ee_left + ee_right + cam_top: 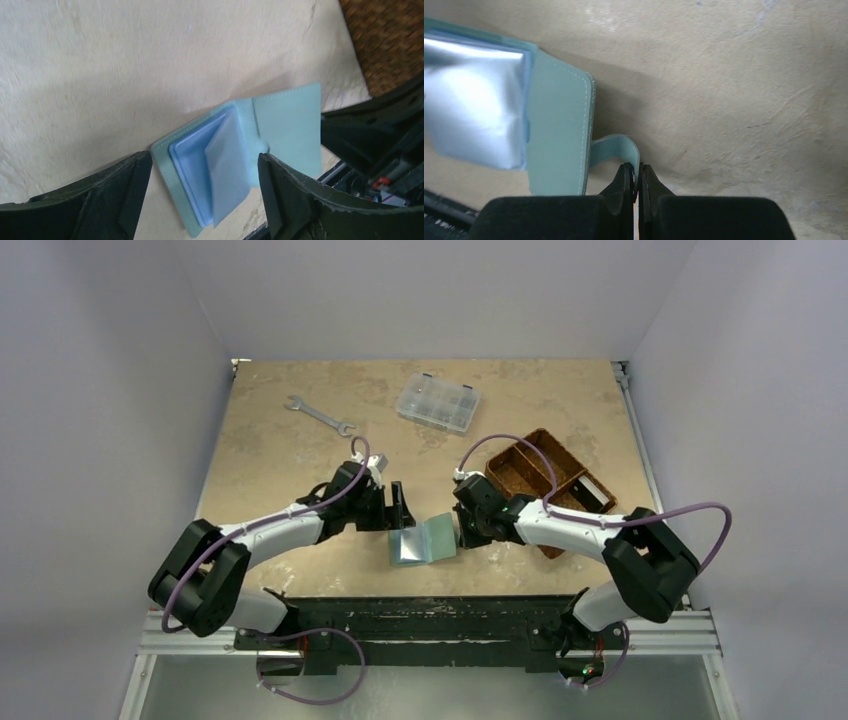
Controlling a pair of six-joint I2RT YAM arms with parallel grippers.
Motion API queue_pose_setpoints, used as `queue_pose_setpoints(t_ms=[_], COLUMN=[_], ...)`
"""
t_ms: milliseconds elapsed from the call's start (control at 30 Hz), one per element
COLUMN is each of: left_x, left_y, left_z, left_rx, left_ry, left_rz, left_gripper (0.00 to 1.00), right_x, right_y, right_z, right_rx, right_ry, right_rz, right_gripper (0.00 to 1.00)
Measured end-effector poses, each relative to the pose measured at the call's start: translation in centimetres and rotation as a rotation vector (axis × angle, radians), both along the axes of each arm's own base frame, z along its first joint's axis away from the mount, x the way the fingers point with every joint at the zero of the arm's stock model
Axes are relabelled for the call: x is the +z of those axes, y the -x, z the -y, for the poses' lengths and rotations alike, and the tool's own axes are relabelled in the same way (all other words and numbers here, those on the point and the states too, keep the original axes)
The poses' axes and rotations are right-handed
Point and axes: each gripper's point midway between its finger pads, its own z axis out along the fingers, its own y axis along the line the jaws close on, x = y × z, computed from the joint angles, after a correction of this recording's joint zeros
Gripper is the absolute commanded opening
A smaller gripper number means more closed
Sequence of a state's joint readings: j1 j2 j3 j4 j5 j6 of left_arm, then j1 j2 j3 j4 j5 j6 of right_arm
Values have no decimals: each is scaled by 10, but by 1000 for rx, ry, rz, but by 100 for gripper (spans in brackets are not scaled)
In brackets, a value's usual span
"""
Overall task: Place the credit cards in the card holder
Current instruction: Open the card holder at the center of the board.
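Top external view: the card holder (422, 540), a small sage-green folding wallet, lies opened on the tan surface (280, 460), close to the near edge and between my two arms. Its pale blue clear pockets face up. In the left wrist view, one clear leaf stands partly lifted from the card holder (235, 160).

My right end effector (462, 530) sits at the card holder's right edge. The right wrist view shows the right end effector (636, 172) clenched on the card holder (559, 135) by the little green strap tab (616, 150) that curls out from its cover.

My left end effector (400, 505) hovers over the card holder's far left corner, released and spread wide. In the left wrist view, the left end effector (200, 165) has its two dark fingers (115, 195) flanking the open pockets; I cannot tell whether they touch.

To the right of the card holder stands a brown woven basket (548, 485), partly behind my right arm. Well beyond the card holder lie a clear compartment box (437, 402) and a wrench (320, 415).
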State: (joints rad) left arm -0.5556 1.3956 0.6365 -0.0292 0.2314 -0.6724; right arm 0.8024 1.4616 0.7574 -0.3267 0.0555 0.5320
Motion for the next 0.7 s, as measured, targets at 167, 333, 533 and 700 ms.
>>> queue_pose_setpoints(t_ms=[167,333,533,700], left_x=[-5,29,15,-1], left_y=[22,27,36,47], left_z=[-14,-24,-24,-29], left_rx=[22,73,97,124], left_ry=[-24,45,61,62], left_rz=[-10,88,28,-34], left_gripper=[92,88,60,56], right_x=[-10,-9,-10,-10], right_y=[-6,-10,-11,-11], right_z=[14,18,17,17], right_rx=[-37,-50,-43,-37], right_ry=[83,102,108,110], right_rz=[16,36,37,39], right_gripper=[1,5,5,5])
